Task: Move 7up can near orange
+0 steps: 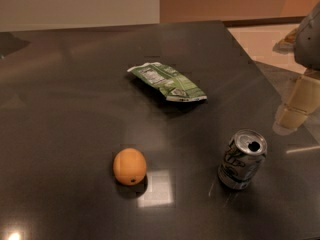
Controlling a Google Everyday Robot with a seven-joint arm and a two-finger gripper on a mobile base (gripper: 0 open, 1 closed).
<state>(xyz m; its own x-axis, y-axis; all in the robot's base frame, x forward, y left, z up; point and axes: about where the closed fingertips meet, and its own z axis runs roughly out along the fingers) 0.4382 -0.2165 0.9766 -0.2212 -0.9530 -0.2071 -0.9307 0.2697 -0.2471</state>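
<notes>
One dark, glossy table (60,84) fills most of the frame. At the right edge, around mid-height, the cream-coloured gripper (296,108) hangs near the table's border; its jaws are apart. One flat green-and-white snack packet (167,82) lies crumpled at upper centre. One 7up can (242,160) stands at lower right, silver with green lettering. Its top opening is dark and its contents are hidden. One round orange (130,166) with a dark spot sits at lower centre-left, well apart from the can.
</notes>
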